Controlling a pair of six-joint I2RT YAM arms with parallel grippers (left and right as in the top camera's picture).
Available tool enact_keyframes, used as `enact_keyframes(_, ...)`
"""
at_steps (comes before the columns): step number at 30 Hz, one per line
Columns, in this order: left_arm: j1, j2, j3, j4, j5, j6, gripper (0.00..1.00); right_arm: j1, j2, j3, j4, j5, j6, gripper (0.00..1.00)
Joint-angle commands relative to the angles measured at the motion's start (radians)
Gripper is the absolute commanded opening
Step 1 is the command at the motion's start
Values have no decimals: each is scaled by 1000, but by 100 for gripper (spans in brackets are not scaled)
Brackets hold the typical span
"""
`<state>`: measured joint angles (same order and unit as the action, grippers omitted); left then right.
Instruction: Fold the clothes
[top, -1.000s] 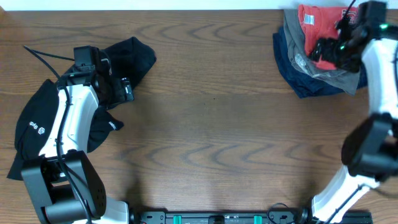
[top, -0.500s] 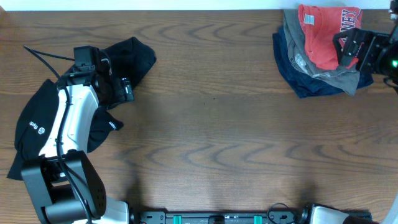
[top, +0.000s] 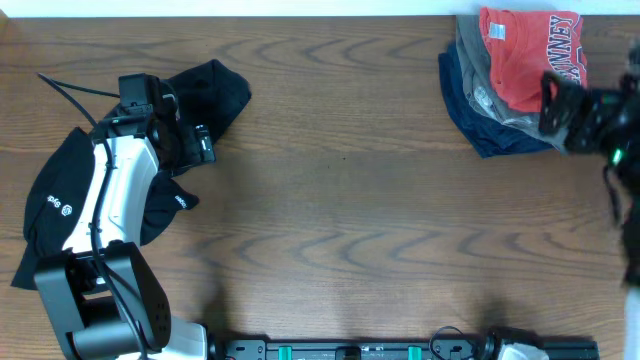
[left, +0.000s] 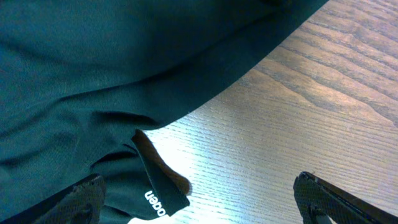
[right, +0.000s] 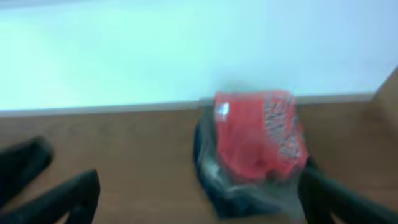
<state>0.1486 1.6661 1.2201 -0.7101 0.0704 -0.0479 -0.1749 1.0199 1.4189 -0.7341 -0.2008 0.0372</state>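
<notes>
1. Spanning every view, the brown tabletop (top: 350, 210) is flat wood with wavy grain.
2. Black top (top: 215, 88): soft, rumpled cloth with a small white logo (top: 58, 207), lying at the left under the left arm (top: 105, 195).
3. Orange-red T-shirt (top: 520, 55): lettered, lying on top of a grey and navy fabric pile (top: 470, 120) at the far right corner.
4. Left gripper (left: 202, 202): jaws spread wide, grasping nothing, just above the black top's hem.
5. Right gripper (right: 193, 196): blurred, jaws wide apart and empty, high above the table.

Left gripper (top: 204, 145) spread wide, right gripper (top: 560, 108) too
</notes>
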Motion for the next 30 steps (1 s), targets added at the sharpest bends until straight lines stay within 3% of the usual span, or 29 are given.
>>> enact_keyframes(1, 3, -20, 8, -3, -11, 10, 98, -19, -164, -281, 172, 15, -8, 99)
enact_keyframes(6, 3, -20, 8, -3, -11, 10, 98, -18, -414, -761, 552, -59, -8, 99)
enact_keyframes(12, 3, -20, 8, -3, -11, 10, 98, 30, -673, -1147, 762, -62, 11, 99)
enact_keyframes(21, 3, -20, 8, -3, -11, 10, 98, 32, -904, -1380, 755, -61, 37, 99)
enact_keyframes(24, 3, -20, 8, -3, -11, 10, 98, 32, -940, -1410, 668, -61, 37, 99)
enact_keyframes(30, 3, -20, 8, -3, -12, 10, 98, 31, -1016, -1413, 689, -61, 36, 99)
